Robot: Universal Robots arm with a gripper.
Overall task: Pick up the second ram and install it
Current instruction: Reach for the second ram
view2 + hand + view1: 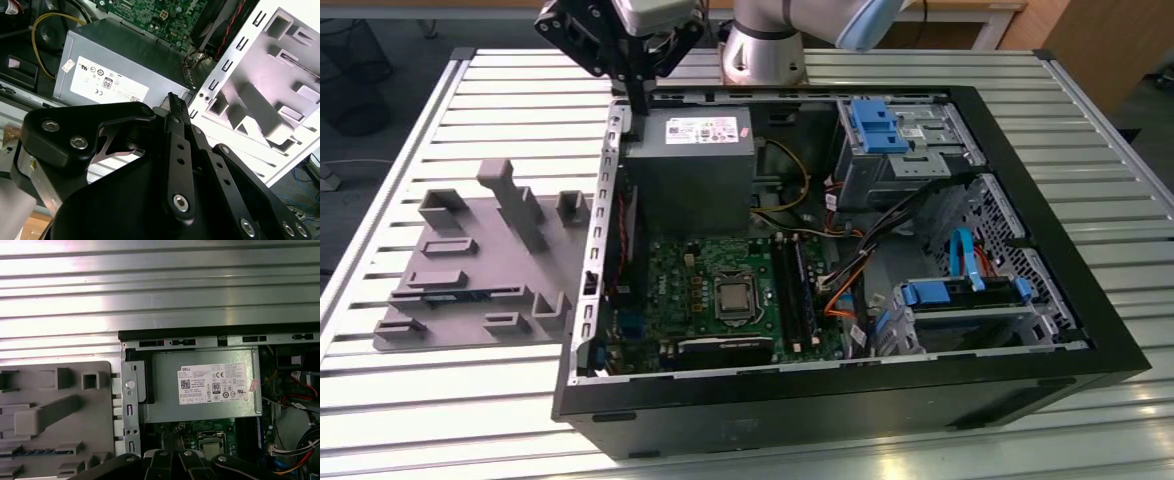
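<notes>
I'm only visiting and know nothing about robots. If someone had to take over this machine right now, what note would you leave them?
Gripper: shut, with nothing seen between its fingers. It hovers over the corner of the open computer case, by the power supply.
Second ram: appears as a blue-green strip in a slot of the grey tray beside the case. The gripper is not touching it.
Memory slots: on the motherboard; I cannot tell whether any is filled.
Done: nothing of this step shows.
Left: the ram is not yet picked up or installed.
</notes>
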